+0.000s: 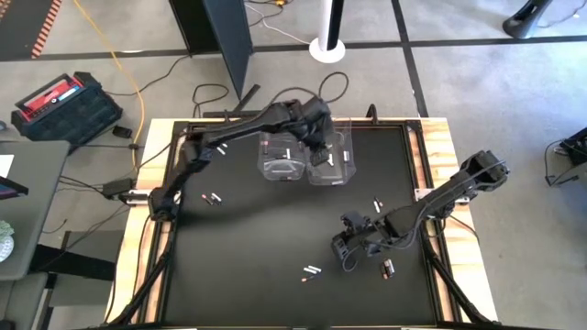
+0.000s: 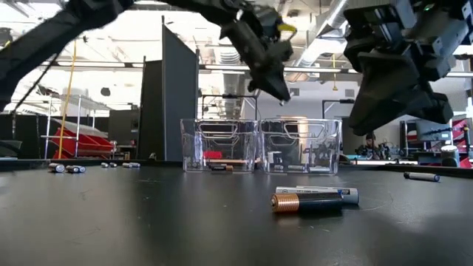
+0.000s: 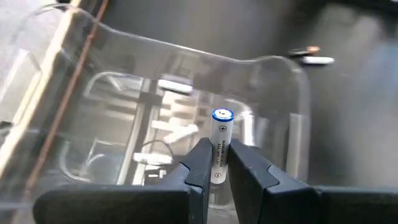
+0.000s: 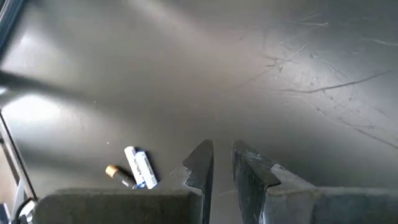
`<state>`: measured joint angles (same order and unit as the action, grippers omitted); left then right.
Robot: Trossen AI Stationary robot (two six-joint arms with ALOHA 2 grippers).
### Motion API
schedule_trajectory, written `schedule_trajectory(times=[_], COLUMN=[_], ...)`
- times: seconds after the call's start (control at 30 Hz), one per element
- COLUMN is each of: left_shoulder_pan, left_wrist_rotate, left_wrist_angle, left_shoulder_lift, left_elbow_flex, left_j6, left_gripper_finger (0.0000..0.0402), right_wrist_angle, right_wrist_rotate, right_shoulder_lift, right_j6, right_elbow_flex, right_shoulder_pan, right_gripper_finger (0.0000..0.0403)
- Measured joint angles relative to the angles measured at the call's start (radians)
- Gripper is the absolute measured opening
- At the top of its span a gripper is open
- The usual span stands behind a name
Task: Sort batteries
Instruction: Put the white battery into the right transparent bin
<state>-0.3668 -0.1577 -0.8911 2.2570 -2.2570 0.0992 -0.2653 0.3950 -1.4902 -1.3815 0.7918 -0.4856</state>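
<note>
Left wrist view showed the left gripper (image 3: 222, 163) pinching a white battery (image 3: 221, 140) upright between its fingers (image 3: 200, 163), poised over a clear plastic bin (image 3: 273, 68) with other white cells lying in the bottom. In the high view that gripper (image 1: 320, 147) hung above the right-hand one (image 1: 341, 165) of two clear bins side by side at the far edge of the black surface (image 1: 238, 247); the left-hand bin (image 1: 280, 156) was just beside it. The right gripper (image 1: 347, 252) hovered low over the near right part of the surface, its fingers (image 4: 202, 163) narrowly parted with nothing between them. A white and a dark copper-tipped battery (image 4: 134, 169) lay touching on the surface near it. Loose batteries were scattered elsewhere: a pair (image 1: 213, 198) at the left, three near the front, and one (image 1: 388, 268) beside the right arm. In the low view a dark copper-ended battery (image 2: 314, 199) lay in front of the bins.
</note>
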Motion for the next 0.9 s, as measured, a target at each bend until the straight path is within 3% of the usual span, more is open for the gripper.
schedule_trajectory(times=[0.1,0.43,0.9], left_shoulder_pan=[-0.021,-0.046,-0.040], left_wrist_rotate=[0.000,0.005,0.012], left_wrist_angle=[-0.014,0.041,0.052], left_shoulder_lift=[0.093,0.213,0.247], left_elbow_flex=[-0.098,-0.077,-0.078], left_j6=[0.026,0.053,0.079], left_gripper_finger=[0.0039,0.0039,0.0043], right_wrist_angle=[-0.023,-0.077,-0.101], right_wrist_rotate=[0.000,0.008,0.044], right_shoulder_lift=[0.000,0.000,0.000], right_j6=[-0.019,-0.117,-0.175], right_elbow_flex=[0.000,0.000,0.000], right_shoulder_pan=[0.009,0.011,0.010], right_gripper_finger=[0.0077,0.0077,0.0077])
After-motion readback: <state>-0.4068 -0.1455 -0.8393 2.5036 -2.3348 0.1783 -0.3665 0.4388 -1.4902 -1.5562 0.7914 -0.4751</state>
